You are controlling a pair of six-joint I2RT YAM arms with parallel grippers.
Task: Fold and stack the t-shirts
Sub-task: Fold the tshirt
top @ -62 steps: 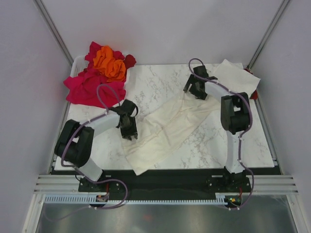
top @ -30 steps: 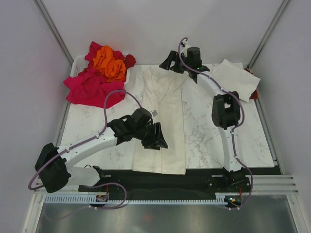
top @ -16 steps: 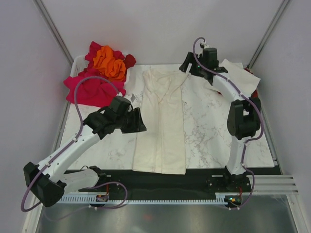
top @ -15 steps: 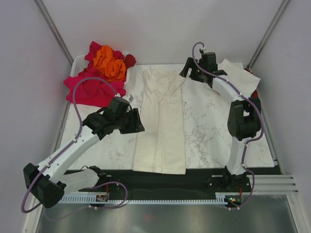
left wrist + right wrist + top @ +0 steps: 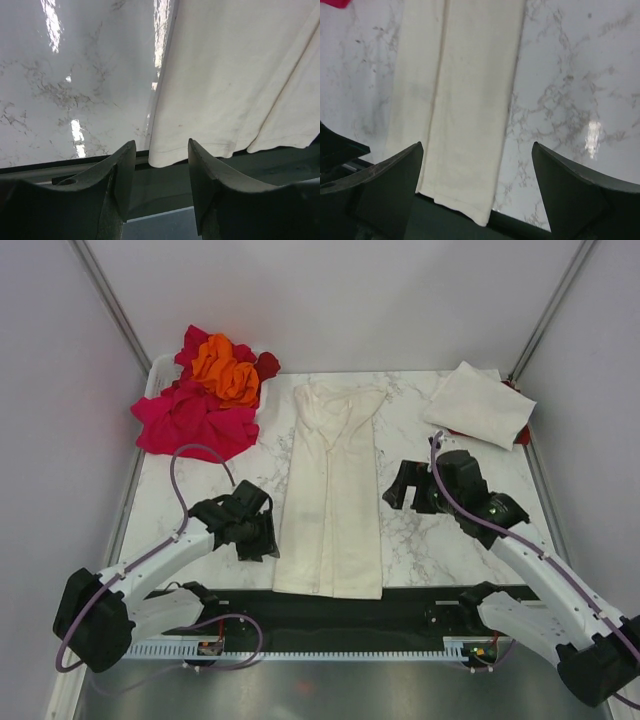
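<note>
Hem end of the long cream cotton t-shirt [image 5: 330, 500], folded lengthwise into a narrow strip, laps just over the near edge of the white marble-pattern table [image 5: 450, 540], bottom centre of the top view.

Left gripper [image 5: 258, 540] sits lower left of centre, just beside the strip's left edge near the hem corner. Jaws about half spread, nothing between them. Left wrist view: hem corner shows beyond the gap and is clear of both fingers [image 5: 122, 170].

Right gripper [image 5: 400, 485] is right of the strip at mid-frame, apart from the cloth. Jaws spread full wide, empty. Right wrist view looks down on the strip's lower half and bare marble, with no contact.

The strip runs straight up the frame to its collar end at top centre, flat, with one lengthwise fold line visible.

Upper right: a second cream t-shirt folded into a flat square [image 5: 478, 405], lying on the table's far right corner, with a dark red cloth edge [image 5: 516, 436] peeking out at its right side.

Upper left: loose heap of unfolded shirts, with a magenta-pink t-shirt [image 5: 185, 420] in front, an orange t-shirt [image 5: 225, 370] on top and a dark red t-shirt [image 5: 266, 365] at the back right.
</note>
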